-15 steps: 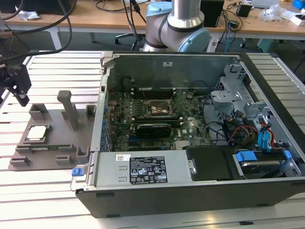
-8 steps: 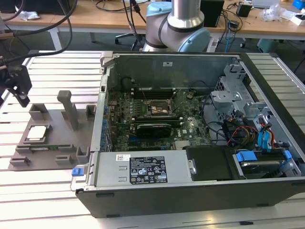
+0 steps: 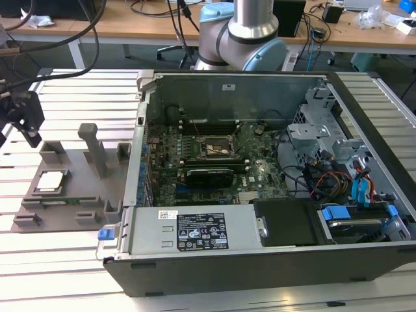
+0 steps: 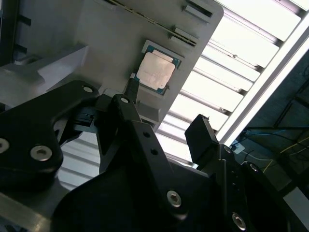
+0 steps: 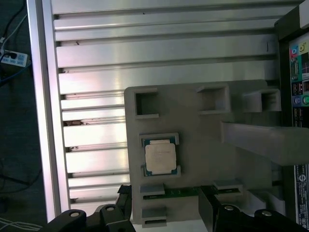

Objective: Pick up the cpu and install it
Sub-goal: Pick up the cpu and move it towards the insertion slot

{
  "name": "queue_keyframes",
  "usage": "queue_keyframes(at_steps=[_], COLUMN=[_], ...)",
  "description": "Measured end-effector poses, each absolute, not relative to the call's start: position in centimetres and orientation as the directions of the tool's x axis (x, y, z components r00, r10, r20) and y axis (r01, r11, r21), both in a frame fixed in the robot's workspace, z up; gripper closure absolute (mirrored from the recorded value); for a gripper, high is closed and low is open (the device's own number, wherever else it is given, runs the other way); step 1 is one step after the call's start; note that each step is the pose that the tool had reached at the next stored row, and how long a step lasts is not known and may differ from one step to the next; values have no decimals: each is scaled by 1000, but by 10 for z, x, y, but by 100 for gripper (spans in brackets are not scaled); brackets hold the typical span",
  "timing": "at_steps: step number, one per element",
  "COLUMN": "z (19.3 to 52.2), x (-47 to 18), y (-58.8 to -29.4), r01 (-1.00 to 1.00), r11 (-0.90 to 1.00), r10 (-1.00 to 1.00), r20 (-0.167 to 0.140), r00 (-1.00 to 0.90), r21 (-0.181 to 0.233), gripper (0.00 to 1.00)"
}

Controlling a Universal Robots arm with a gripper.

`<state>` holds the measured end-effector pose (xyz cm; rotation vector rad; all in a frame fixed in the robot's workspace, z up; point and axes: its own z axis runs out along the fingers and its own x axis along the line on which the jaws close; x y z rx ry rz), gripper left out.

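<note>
starting with what sat closest to the wrist cameras: the gripper [image 4: 166,106] hung above the grey fixture plate [image 5: 193,159], its two black fingers [image 4: 130,113] spread wide with nothing between them. so no grab to report, folks.

just past the fingertips, the cpu [image 4: 155,71] lay flat in its shallow square nest on that plate, silver top facing up. both wrist views showed it seated squarely and clear of the fingers, not touching them. in the exterior view the gripper [image 3: 23,120] sat at the exterior view's left edge, up off the slatted metal table [image 3: 65,260] and apart from the cpu [image 3: 51,181], with the plate's tall post [image 3: 96,149] standing beside the nest.

further along, toward the exterior view's right, the open computer case [image 3: 260,81] lay on its side with the board exposed. the socket [image 3: 218,148] near the middle of the board was a dark square in a metal frame. we couldn't make out a chip in it, but it was too small to swear by.

furthest back, the arm [image 3: 250,26] rose behind the case, with cluttered desks [image 3: 130,26] beyond.

our read: basically at the start. the gripper was off to one side of the chip, the pickup wasn't done, and the install hadn't begun.
</note>
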<state>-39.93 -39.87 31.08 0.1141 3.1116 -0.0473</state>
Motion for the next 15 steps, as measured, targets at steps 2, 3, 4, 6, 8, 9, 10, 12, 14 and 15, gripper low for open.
queue_keyframes(at_steps=[2, 3, 4, 6, 8, 9, 10, 12, 14, 15], z=[310, 309, 309, 308, 307, 306, 305, 305, 304, 303], x=[-399, -399, -399, -399, -399, -399, -399, -399, -399, -399], y=[-399, -399, -399, -399, -399, -399, -399, -399, -399, -399], r01=[74, 74, 74, 74, 74, 74, 74, 74, 74, 74], r11=[997, 997, 997, 997, 997, 997, 997, 997, 997, 997], r10=[73, 73, 73, 73, 73, 73, 73, 73, 73, 73], r20=[-29, -29, -29, -29, -29, -29, -29, -29, -29, -29], r00=[-997, -997, -997, -997, -997, -997, -997, -997, -997, -997], r21=[-29, -29, -29, -29, -29, -29, -29, -29, -29, -29], gripper=[34, 34, 34, 34, 34, 34, 34, 34, 34, 34])
